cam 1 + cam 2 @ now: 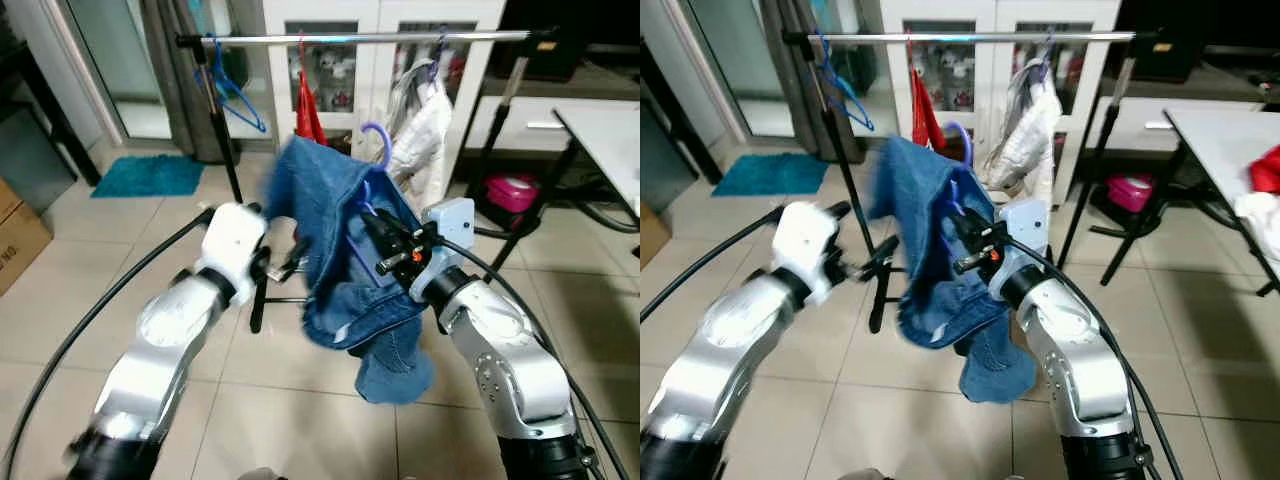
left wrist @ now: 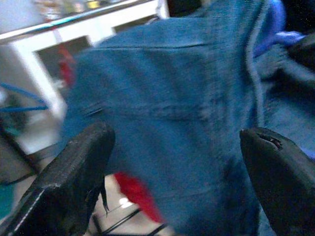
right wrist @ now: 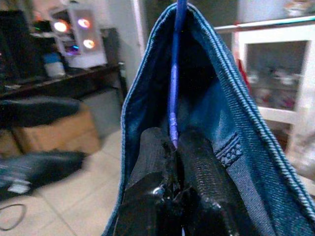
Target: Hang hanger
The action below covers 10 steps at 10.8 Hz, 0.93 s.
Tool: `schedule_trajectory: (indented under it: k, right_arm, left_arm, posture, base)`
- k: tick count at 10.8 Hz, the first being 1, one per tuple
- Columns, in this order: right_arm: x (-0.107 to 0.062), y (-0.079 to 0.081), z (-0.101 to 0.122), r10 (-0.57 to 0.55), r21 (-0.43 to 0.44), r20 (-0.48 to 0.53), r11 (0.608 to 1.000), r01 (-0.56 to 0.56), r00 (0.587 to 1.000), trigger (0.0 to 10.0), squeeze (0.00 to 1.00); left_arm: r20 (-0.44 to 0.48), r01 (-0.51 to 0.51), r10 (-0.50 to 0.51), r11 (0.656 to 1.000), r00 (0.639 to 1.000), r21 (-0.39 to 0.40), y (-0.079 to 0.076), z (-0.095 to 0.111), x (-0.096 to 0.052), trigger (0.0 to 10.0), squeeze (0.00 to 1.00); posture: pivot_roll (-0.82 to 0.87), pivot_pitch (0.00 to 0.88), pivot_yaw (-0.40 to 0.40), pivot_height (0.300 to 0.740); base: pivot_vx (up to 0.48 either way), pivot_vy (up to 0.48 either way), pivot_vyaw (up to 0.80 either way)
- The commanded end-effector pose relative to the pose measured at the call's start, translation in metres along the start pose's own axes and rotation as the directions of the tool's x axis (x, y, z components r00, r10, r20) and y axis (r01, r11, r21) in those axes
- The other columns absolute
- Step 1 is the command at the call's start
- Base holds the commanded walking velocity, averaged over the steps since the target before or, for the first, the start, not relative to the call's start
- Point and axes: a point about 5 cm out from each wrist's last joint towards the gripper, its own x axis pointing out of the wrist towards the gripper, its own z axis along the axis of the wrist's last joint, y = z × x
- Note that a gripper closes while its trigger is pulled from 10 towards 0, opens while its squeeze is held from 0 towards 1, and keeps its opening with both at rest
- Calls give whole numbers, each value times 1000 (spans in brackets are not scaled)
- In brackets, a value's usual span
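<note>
Pinching the thin purple hanger (image 3: 173, 98) between pressed-together jaws of the right gripper (image 1: 385, 245), with a blue denim jacket draped over it, below and in front of the rail (image 1: 360, 39). Hovering beside the denim with the left gripper (image 2: 172, 167), jaws spread wide. Judging the load soft, floppy, fairly heavy; gripping the stiff plastic near the hook (image 1: 378, 140) seeming the safest hold.

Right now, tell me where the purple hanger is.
The hanger is mid-scene with a denim jacket draped over it, pinched in the right gripper, its hook below the rail, between a red garment and a white one.
</note>
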Motion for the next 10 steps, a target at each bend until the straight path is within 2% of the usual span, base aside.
schedule_trajectory:
  k: [1,2,3,4,5,6,7,10]
  right_arm:
    - [4,12,18,77,-20,92,997,-76,993,0,0]
    - [4,18,23,119,-25,109,993,-117,987,0,0]
    - [4,19,24,124,-27,112,992,-122,986,0,0]
    - [3,19,25,127,-33,113,992,-124,986,0,0]
    - [2,18,26,125,-37,113,992,-122,986,0,0]
    - [2,18,26,125,-39,114,992,-121,986,0,0]
    - [2,18,27,126,-40,116,992,-122,985,0,0]
    - [2,14,24,100,-45,99,994,-96,990,0,0]
  left_arm:
    - [7,82,-82,996,997,-17,-8,-1,7,10000,804]
    - [7,142,-142,990,990,-25,-14,-3,21,10000,0]
    - [6,148,-148,989,989,-21,-15,-4,27,10000,0]
    - [5,182,-182,983,983,-16,-18,-3,35,2039,0]
    - [14,196,-196,980,981,-15,-20,-4,39,0,0]
    - [7,185,-185,983,983,0,-19,-5,41,0,0]
    - [1,122,-122,992,992,33,-13,-7,44,0,0]
    - [21,69,-69,997,997,23,-8,-8,41,0,0]
  posture:
    - [-18,0,61,740]
    - [-28,0,68,740]
    - [-33,0,72,740]
    - [-39,0,76,740]
    - [-44,0,78,740]
    - [-46,0,79,740]
    - [-45,0,76,740]
    - [-41,1,71,740]
  base:
    - [0,0,0]
    - [0,0,0]
    - [0,0,0]
    - [0,0,0]
    - [0,0,0]
    - [0,0,0]
    - [0,0,0]
    - [0,0,0]
